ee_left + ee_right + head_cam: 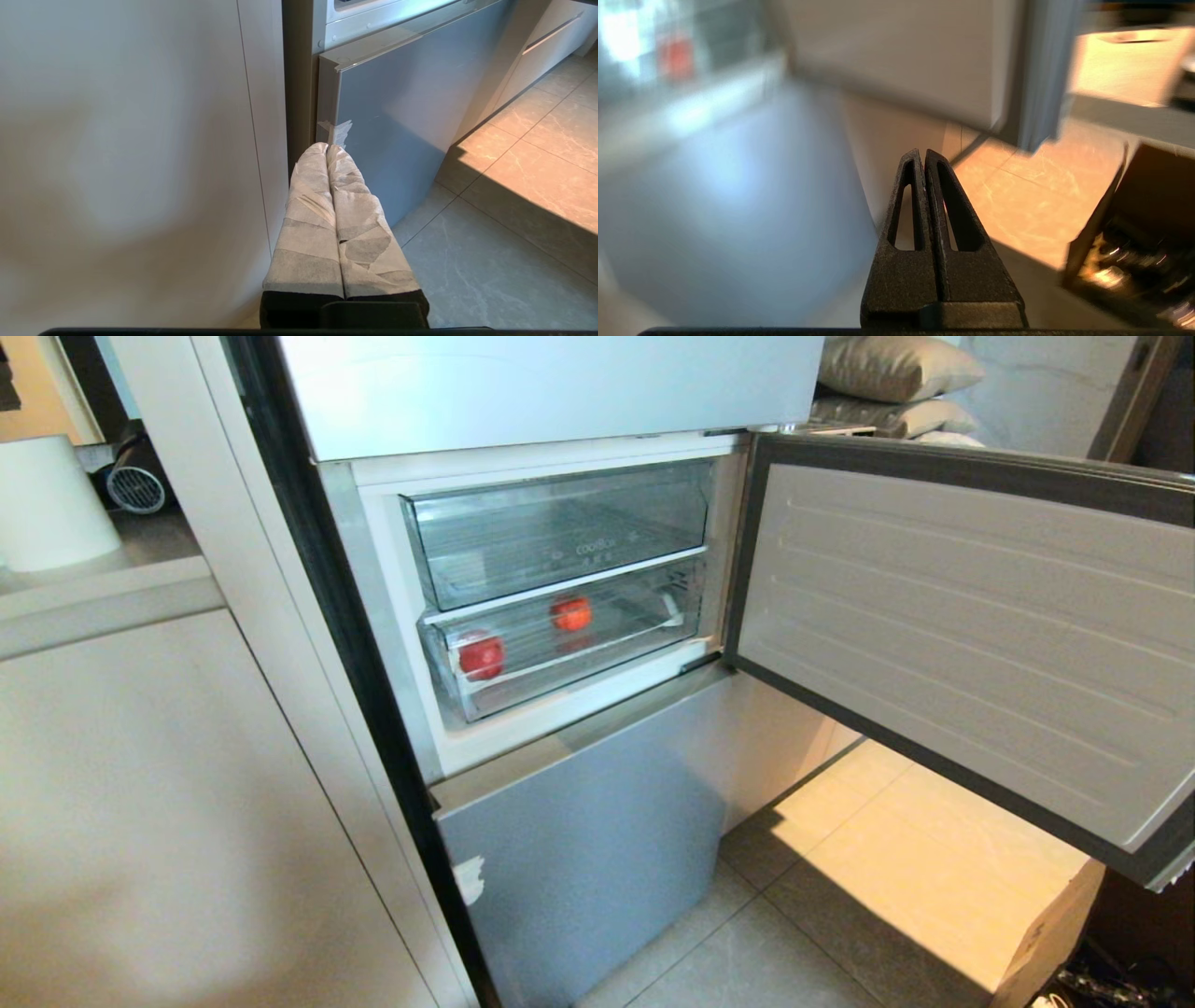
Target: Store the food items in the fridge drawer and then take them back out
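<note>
The fridge door stands swung wide to the right, its lower edge hanging over the sunlit floor tiles; the compartment mouth is unobstructed from the front, bounded on the left by the dark fridge edge and a pale cabinet panel; a cardboard box sits under the door's far corner; neither arm shows in the head view

Inside, the fridge drawer sits pushed in, below the lettered clear drawer; its long axis runs across the compartment, its thick front lip facing outward; both food items lie in it, one red fruit near the front left corner just behind the lip, the other red fruit further back toward the middle, the two well apart; being round, they show no clear heading

The left gripper, fingers wrapped in pale tape and pressed together, hangs low beside the grey lower fridge front, pinching nothing; the right gripper has its black fingers pressed together, empty, over the tiles beneath the open door
</note>
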Robot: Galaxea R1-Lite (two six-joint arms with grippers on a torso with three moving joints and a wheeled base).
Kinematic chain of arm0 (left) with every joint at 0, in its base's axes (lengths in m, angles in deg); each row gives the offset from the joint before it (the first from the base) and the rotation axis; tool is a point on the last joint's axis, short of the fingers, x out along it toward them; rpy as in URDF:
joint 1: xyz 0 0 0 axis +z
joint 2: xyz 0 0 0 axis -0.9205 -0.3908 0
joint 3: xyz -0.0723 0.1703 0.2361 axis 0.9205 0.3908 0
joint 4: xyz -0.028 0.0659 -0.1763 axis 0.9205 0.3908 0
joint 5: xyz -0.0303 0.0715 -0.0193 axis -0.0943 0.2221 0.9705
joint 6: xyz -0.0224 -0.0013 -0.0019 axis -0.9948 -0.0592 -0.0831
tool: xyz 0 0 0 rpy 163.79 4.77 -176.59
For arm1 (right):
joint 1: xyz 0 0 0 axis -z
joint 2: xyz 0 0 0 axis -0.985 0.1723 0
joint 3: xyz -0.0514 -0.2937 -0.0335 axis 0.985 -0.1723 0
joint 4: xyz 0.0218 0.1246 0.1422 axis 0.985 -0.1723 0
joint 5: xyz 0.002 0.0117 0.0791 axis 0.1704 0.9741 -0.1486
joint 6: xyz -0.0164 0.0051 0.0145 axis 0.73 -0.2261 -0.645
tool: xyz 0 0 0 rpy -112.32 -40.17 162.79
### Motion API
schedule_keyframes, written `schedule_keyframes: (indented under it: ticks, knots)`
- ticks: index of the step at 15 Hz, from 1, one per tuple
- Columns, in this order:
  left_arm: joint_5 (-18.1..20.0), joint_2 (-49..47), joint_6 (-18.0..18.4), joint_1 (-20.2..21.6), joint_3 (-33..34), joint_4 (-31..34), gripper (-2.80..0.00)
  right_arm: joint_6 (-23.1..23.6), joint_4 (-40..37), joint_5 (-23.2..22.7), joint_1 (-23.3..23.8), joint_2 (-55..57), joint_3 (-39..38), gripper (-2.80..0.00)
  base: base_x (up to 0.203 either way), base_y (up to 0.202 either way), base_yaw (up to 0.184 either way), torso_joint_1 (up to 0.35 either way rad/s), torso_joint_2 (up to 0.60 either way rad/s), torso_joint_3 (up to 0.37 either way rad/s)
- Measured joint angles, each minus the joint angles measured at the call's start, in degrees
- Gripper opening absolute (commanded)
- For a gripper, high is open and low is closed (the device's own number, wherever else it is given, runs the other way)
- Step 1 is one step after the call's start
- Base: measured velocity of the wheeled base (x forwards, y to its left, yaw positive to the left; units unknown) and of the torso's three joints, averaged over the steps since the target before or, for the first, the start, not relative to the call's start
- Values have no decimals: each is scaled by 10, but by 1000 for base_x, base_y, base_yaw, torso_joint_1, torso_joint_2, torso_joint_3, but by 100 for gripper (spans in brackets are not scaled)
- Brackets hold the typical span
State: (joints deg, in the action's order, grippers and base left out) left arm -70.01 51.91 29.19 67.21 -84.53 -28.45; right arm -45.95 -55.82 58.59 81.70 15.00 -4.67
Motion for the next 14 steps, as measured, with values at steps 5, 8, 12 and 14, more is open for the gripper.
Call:
schedule_keyframes:
  ticks: [5,8,12,14]
  knots:
    - [0,0,0,0,0,0,-280,-154,65,15,185,182,127,-280,0,0,0,0,0,0]
    - [0,0,0,0,0,0,-280,-200,190,-8,312,304,160,-280,0,0,0,0,0,0]
    - [0,0,0,0,0,0,-280,-269,312,-56,414,456,211,-280,0,0,0,0,0,0]
    - [0,0,0,0,0,0,-280,-288,357,-61,428,526,236,-280,0,0,0,0,0,0]
